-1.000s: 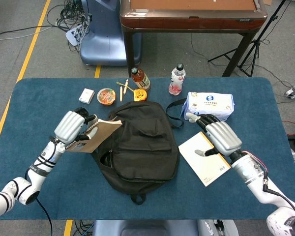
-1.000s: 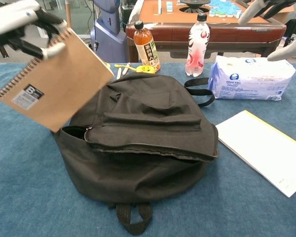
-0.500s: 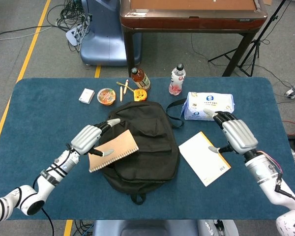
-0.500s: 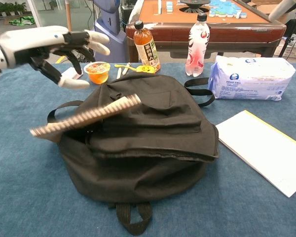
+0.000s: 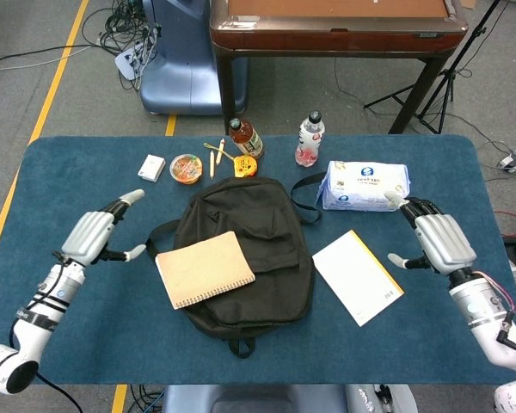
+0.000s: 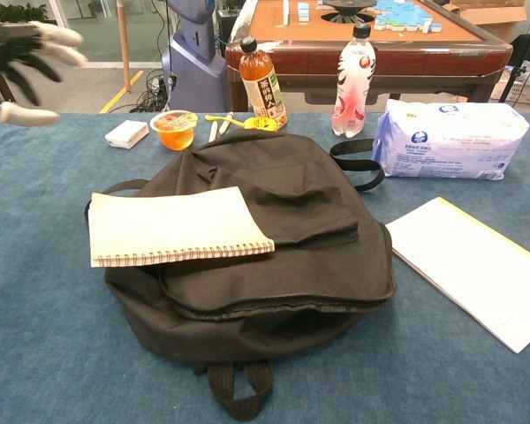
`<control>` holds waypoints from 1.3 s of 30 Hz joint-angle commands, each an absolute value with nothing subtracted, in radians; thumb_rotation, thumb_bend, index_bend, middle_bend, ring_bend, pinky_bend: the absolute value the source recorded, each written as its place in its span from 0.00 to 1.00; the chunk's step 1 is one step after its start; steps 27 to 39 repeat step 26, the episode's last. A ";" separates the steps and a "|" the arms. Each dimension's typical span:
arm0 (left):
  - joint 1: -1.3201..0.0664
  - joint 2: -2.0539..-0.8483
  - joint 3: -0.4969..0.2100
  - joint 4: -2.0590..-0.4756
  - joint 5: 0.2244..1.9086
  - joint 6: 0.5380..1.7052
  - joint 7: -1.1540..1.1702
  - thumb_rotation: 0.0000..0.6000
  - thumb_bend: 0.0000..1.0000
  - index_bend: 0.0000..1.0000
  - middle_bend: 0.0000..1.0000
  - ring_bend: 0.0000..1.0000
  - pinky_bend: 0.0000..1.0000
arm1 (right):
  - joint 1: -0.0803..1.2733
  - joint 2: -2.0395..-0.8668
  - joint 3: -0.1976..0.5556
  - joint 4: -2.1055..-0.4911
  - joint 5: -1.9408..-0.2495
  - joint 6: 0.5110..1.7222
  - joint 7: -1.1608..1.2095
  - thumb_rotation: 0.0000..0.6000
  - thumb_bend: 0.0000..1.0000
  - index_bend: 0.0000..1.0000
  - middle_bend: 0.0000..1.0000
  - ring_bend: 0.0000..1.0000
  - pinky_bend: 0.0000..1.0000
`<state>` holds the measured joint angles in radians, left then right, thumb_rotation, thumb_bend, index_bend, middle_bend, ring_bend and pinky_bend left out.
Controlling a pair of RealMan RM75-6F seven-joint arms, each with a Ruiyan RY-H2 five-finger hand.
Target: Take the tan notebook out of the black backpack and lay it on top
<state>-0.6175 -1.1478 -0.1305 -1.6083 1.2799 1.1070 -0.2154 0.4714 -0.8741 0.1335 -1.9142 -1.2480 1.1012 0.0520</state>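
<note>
Head view shows the tan notebook (image 5: 205,268) now lying flat on the black backpack (image 5: 258,225), released since half a second ago, overhanging its left edge. The left hand (image 5: 93,235) has drawn back over the worktop (image 5: 60,172), fingers spread and empty; the right hand (image 5: 439,242) hovers open too. The task looks complete.
</note>
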 commanded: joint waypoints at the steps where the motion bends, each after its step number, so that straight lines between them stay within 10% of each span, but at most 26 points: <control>1: -0.538 -1.147 -0.113 -1.568 1.222 1.179 -0.160 1.00 0.20 0.12 0.11 0.17 0.30 | 0.433 -0.908 0.118 -1.896 -1.261 1.157 0.021 1.00 0.25 0.09 0.23 0.12 0.25; 11: -0.351 -1.152 -0.032 -1.572 1.184 1.336 -0.011 1.00 0.20 0.16 0.11 0.17 0.29 | 0.307 -1.018 0.068 -1.808 -1.331 1.339 -0.044 1.00 0.25 0.29 0.32 0.19 0.25; 39: -0.167 -1.186 0.004 -1.687 1.261 1.564 0.123 1.00 0.20 0.18 0.11 0.17 0.28 | 0.182 -0.997 0.000 -1.861 -1.386 1.408 -0.027 1.00 0.25 0.33 0.34 0.20 0.25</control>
